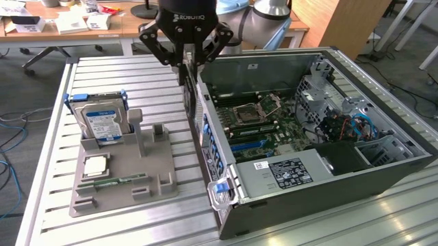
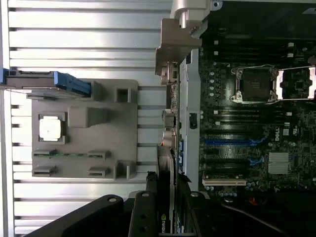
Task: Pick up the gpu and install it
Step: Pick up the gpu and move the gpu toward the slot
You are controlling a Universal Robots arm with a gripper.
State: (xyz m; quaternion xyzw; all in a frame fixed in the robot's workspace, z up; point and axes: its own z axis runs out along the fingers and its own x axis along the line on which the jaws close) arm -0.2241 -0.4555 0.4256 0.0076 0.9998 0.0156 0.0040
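The gpu (image 1: 184, 82) is a thin dark card hanging edge-on under my gripper (image 1: 186, 64), whose fingers are shut on its upper edge. It hangs over the open computer case's (image 1: 383, 169) wall on the exterior view's left side, above the slatted table. In the wrist view the gpu (image 2: 167, 190) runs as a narrow dark strip between the two black fingers (image 2: 148, 185), just outside the case wall. The motherboard (image 2: 247, 143) with its blue and black expansion slots (image 2: 229, 141) lies open inside the case.
A grey holder (image 1: 126, 174) on the slatted table (image 1: 123, 72) carries a silver hard drive (image 1: 101, 120), a square processor (image 1: 96, 165) and a green memory stick (image 1: 116, 180). Inside the case sit a power supply (image 1: 284, 171) and drive cages (image 1: 329, 92). Desks stand behind.
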